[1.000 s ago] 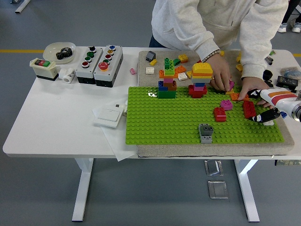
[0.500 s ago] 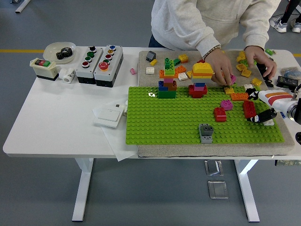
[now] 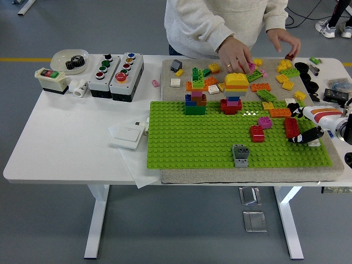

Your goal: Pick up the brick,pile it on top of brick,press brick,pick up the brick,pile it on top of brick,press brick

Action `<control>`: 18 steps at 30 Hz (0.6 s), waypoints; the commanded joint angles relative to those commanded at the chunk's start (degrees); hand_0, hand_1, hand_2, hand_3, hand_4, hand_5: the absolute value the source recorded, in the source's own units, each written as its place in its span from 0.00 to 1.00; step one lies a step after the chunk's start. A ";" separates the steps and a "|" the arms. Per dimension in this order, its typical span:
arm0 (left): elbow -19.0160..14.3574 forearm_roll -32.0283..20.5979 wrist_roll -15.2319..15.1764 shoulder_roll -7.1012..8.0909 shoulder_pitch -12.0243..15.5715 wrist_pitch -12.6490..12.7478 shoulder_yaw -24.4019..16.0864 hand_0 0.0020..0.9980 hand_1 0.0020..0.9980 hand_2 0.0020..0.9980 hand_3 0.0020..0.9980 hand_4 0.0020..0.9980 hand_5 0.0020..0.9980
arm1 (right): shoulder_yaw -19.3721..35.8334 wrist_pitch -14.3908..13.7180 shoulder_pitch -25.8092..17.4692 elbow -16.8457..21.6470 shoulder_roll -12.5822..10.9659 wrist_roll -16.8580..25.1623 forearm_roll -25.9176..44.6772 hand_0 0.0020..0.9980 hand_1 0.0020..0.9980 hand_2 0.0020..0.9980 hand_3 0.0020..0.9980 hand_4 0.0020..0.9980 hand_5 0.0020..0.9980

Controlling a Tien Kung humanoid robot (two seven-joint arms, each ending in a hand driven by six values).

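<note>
Green studded plastic baseplate (image 3: pixel 203 137) lies on a beige mat on the white table (image 3: pixel 71 143), a fixed bed so that bricks pressed onto it stay put. At its 3 o'clock edge the robot's right hand (image 3: pixel 306 133) comes in from the right, black fingers (image 3: pixel 301 137) low just beside a red brick (image 3: pixel 291 127) studded to the plate; whether they grip it or merely flank it I cannot tell. The left hand is out of view. Toward 5 o'clock of centre stands a grey brick (image 3: pixel 240 154), and a second red brick (image 3: pixel 257 133) with a pink brick (image 3: pixel 265 122) sits between it and the hand, likely candidates for stacking. At 12 o'clock rise two small towers, one topped by a yellow roof piece (image 3: pixel 236 81).

Against the earlier frames, the person at the far side has drawn back: one hand (image 3: pixel 236 55) now hovers above the loose bricks behind the yellow tower, the other hand (image 3: pixel 285 41) has lifted toward 1 o'clock, clear of the plate. The robot hand has barely shifted.
</note>
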 joint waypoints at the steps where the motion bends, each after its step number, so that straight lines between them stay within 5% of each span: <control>1: 0.00 0.09 0.02 0.00 -0.01 0.03 -0.15 0.78 0.72 0.61 0.54 0.54 0.55 | -0.04 0.12 0.11 -0.12 0.08 0.00 0.05 0.78 0.77 0.81 0.85 0.94 0.45; 18: 0.00 -0.84 0.01 0.16 -0.22 -0.01 0.84 0.78 0.72 0.61 0.54 0.54 0.55 | -0.81 0.63 1.19 -2.85 2.12 -0.16 -0.25 0.79 0.77 0.80 0.84 0.94 0.45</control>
